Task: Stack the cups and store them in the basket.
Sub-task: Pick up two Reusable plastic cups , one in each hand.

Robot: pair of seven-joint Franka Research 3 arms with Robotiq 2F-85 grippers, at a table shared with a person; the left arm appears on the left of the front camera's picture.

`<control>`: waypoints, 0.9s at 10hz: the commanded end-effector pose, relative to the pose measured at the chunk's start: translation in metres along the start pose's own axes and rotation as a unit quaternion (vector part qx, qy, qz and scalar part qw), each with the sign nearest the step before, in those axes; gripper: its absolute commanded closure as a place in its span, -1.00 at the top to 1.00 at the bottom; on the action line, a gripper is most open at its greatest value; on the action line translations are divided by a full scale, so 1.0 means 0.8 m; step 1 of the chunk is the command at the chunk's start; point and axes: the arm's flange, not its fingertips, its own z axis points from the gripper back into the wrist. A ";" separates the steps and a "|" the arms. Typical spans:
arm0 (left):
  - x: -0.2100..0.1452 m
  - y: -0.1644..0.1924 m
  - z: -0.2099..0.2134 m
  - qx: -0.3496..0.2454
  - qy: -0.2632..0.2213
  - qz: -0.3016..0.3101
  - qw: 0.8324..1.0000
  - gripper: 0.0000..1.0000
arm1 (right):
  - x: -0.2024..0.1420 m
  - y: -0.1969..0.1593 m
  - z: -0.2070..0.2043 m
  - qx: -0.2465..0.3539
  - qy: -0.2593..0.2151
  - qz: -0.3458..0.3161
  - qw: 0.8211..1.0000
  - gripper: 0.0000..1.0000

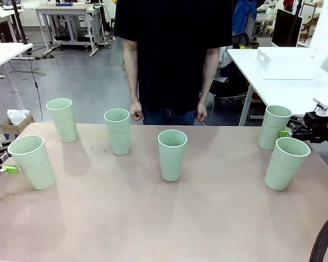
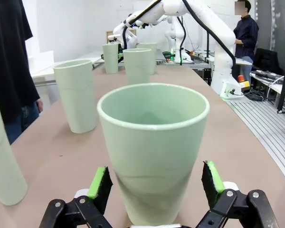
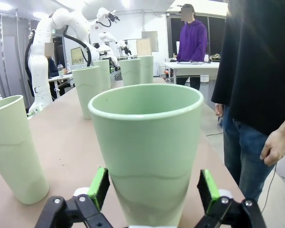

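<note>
six cups (image 1: 172, 154) stand upright, unstacked, across the table (image 1: 153, 224). our left claw (image 2: 156, 180) straddles the left-edge cup (image 2: 152, 142), our right claw (image 3: 154, 186) the far-right-corner cup (image 3: 147, 142), both spread. we judge grasping comes next: close, lift, nest.

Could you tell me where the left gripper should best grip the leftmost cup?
Grip the leftmost cup by its lower walls, level from the table's left edge: it stands upright, narrowing downward, and the open left gripper flanks it there.
</note>
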 end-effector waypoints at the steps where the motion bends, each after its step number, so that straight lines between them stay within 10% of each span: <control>1: -0.057 -0.047 -0.010 -0.009 -0.003 -0.028 1.000 1.00 | -0.003 0.004 -0.014 -0.012 -0.004 0.015 1.000 1.00; 9: -0.052 -0.055 -0.044 0.026 -0.041 -0.005 0.999 1.00 | -0.005 0.006 -0.018 -0.024 -0.015 0.004 1.000 1.00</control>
